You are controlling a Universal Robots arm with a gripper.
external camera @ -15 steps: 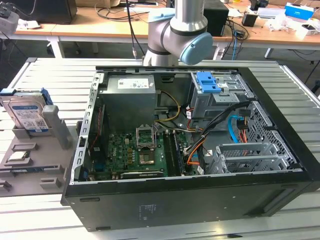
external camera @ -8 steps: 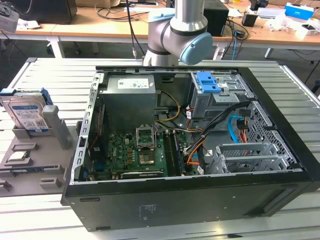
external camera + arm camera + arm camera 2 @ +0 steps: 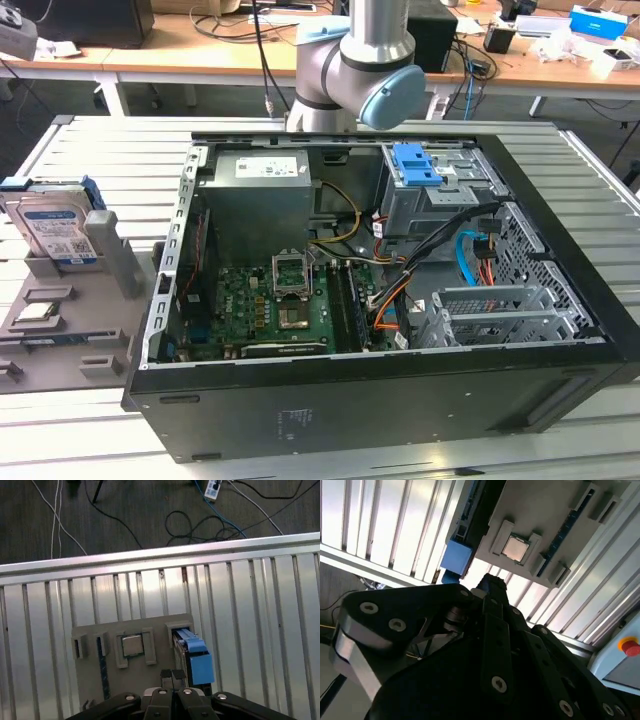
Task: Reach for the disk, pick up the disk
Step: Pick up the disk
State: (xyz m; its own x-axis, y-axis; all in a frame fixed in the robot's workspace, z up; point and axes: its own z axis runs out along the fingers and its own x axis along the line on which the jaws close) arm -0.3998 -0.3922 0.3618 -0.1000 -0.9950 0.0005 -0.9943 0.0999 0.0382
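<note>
Slatted aluminium surface (image 3: 600, 200) carrying an open computer case (image 3: 400, 400), desks and cables behind. The robot arm (image 3: 365, 60) hangs at the upper centre of the exterior view. It is well apart from the disk (image 3: 55, 225), which stands on edge in 1 slot of a grey fixture tray (image 3: 105, 345) at the exterior view's left.

In the first wrist view the end effector (image 3: 172, 674) appears pressed together and holds nothing. It is aimed toward the disk's blue rail and the processor chip (image 3: 132, 645) seated near it on the tray.

Risks, as judged here:
- Arriving with the jaws together would strike the disk's thin upper edge instead of straddling it.
- A pinch on the smooth plastic rails alone could slip.
- A tilted pull could bind the disk in its slot and drag the tray along.
</note>
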